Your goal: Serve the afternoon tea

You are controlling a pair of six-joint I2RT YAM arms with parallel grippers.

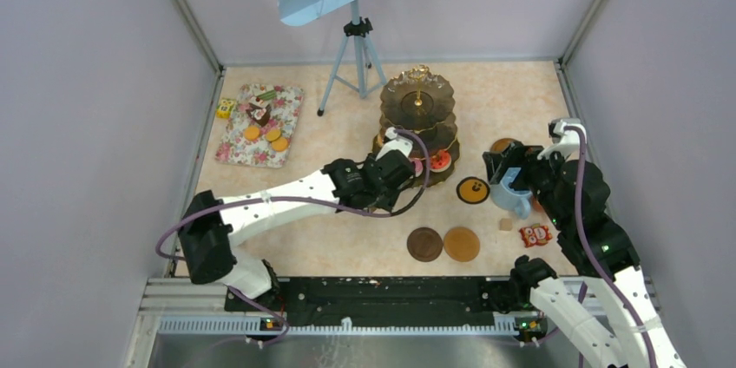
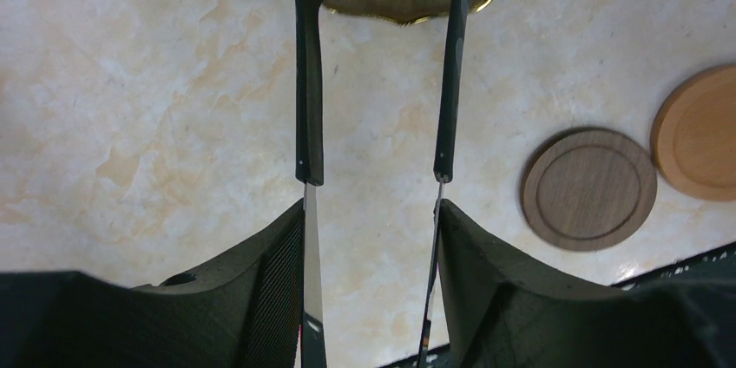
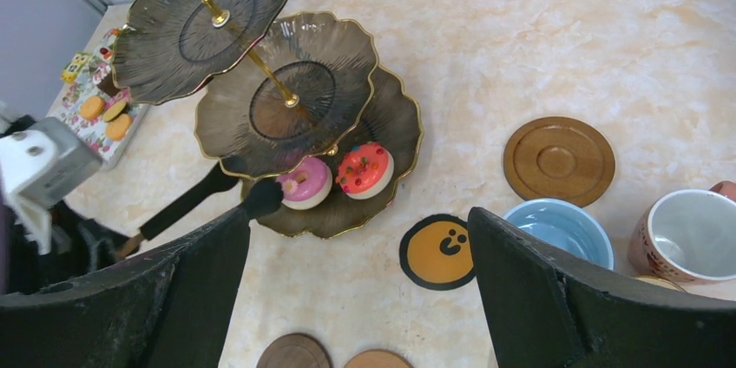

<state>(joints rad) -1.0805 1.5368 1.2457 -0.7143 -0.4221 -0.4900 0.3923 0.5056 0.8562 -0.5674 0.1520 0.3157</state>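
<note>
Three-tier stand [image 1: 418,121] at the far middle of the table [image 1: 347,238], pink cake [image 3: 304,184] and red cake [image 3: 364,168] on its lowest tier. Your left claw [image 2: 371,205]?
— Clamped on the black tongs [image 2: 310,82], their tips just beside the pink cake.
And your right claw [image 3: 358,212]?
— Jaws spread wide, by the light blue mug [image 3: 555,225], right of the stand.

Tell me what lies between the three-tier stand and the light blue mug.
One round orange coaster with a black rim and a face on it, lying flat. The right wrist view shows it most clearly, and the top view shows it too.
</note>
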